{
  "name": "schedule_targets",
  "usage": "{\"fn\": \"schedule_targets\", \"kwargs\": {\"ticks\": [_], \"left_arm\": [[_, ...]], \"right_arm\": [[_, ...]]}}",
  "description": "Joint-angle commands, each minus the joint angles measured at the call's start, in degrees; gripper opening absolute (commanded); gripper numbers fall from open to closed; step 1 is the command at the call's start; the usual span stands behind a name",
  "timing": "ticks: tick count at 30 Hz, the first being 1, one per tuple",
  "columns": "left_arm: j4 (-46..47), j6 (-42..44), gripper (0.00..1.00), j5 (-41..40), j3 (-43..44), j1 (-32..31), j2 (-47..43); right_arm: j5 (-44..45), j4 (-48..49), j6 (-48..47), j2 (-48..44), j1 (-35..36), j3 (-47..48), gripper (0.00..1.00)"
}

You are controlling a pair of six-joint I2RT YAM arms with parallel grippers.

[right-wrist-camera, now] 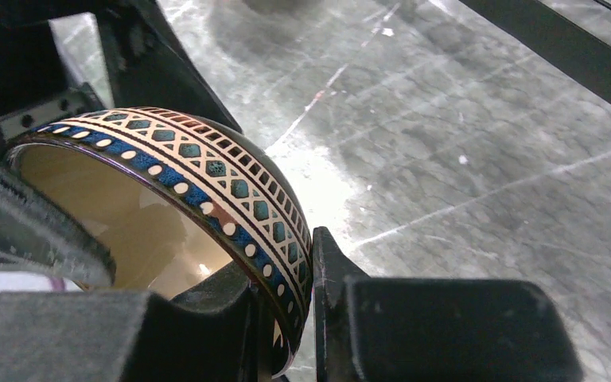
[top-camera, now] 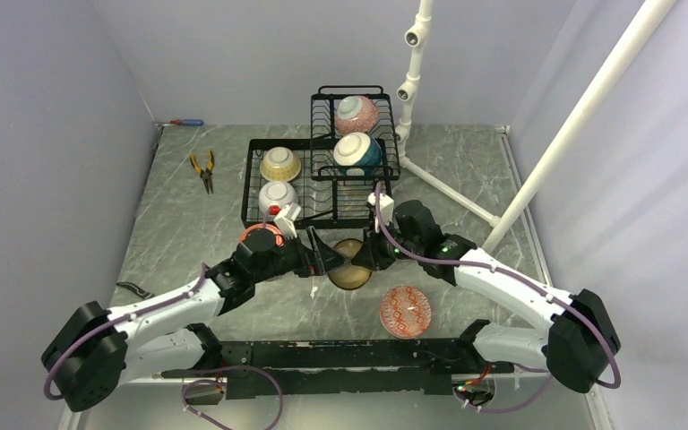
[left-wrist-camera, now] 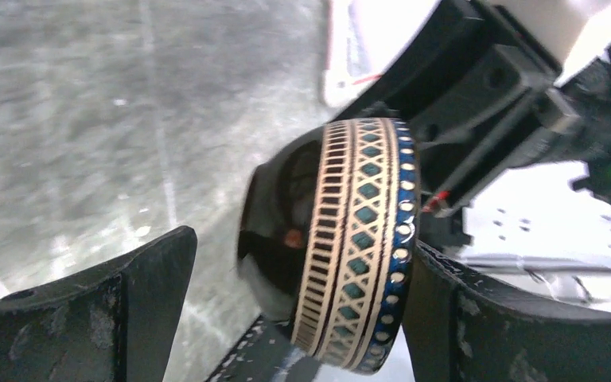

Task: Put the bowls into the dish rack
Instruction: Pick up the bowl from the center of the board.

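Four bowls (top-camera: 279, 164) sat in the rack (top-camera: 253, 193), the right gripper (right-wrist-camera: 282, 286) clamped a patterned bowl (right-wrist-camera: 207, 179) (left gripper (left-wrist-camera: 294, 274) spread wide), and a red bowl (top-camera: 405, 310) awaited on the bench (top-camera: 188, 233).

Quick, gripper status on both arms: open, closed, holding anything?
Left gripper: open, holding nothing.
Right gripper: closed on the rim of the patterned bowl.
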Motion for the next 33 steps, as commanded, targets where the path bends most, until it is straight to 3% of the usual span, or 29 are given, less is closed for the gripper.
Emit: {"fn": "schedule_targets", "kwargs": {"ticks": [1,7,19,27,33], "left_arm": [[18.49,-2.84,0.94,14.87,-0.16,0.8,3.42],[20.73,-2.83,0.88,18.79,1.07,0.8,5.21],[-4.93,3.18,0.9,11.62,4.5,0.8,-4.52],[-5.18,2.41,0.79,14.15,4.76,0.82,-3.51],[-2.89,2.02,0.76,15.17,4.71,0.63,-1.52]], "right_arm": [[-11.97,9.16,0.82,-2.06,-1.13,1.08,0.0],[-13.98,9.77,1.16,-1.79,-1.44,1.62,0.0],[-11.12,6.7,0.39,-2.04,-1.56,3.06,0.0],[-11.18,6.49,0.56,-1.67,-1.56,3.52,0.0],[-11.52,6.42,0.67,-1.33,-1.6,3.59,0.0]]}}
